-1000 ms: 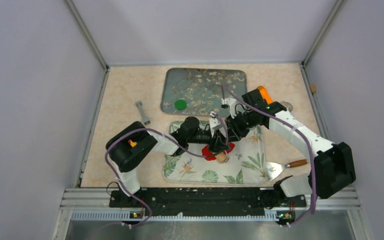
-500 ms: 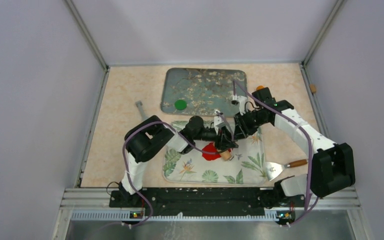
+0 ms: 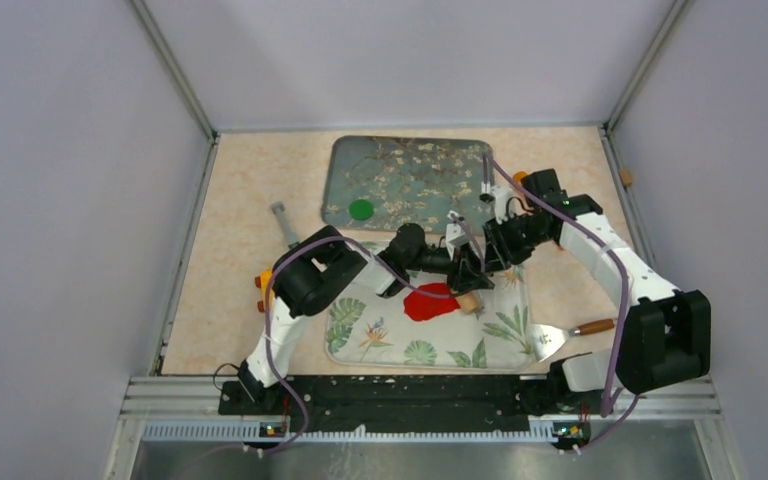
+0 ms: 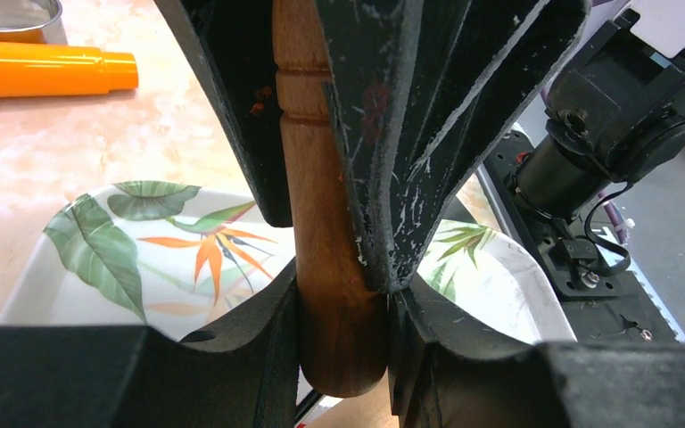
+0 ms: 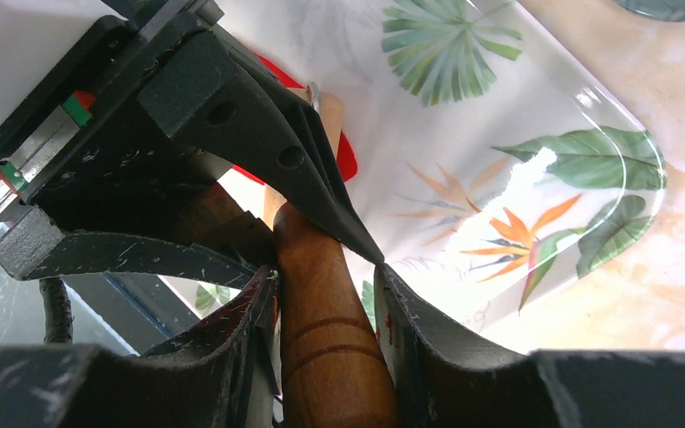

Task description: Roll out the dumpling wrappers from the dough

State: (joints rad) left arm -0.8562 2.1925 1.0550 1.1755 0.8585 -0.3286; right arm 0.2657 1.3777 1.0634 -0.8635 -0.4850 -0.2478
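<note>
A wooden rolling pin (image 4: 325, 250) lies low over the leaf-print tray (image 3: 430, 348), and both grippers hold it. My left gripper (image 3: 463, 276) is shut on one end (image 4: 339, 330). My right gripper (image 3: 491, 262) is shut on the same handle (image 5: 323, 278), finger to finger with the left one. A flattened patch of red dough (image 3: 428, 302) lies on the tray just left of the pin (image 3: 471, 303), and it shows behind the left fingers (image 5: 346, 156). A green dumpling wrapper (image 3: 361, 209) sits on the blue-grey blossom tray (image 3: 410, 170).
A spatula (image 3: 568, 332) with a wooden handle lies right of the leaf tray. A grey tool (image 3: 285, 224) rests on the table to the left. An orange cylinder (image 4: 45, 71) and a metal cup (image 4: 13, 16) lie beyond the tray.
Both grippers have carried the rolling pin to the right and slightly away across the leaf tray. More of the red dough now shows to the left of it.
</note>
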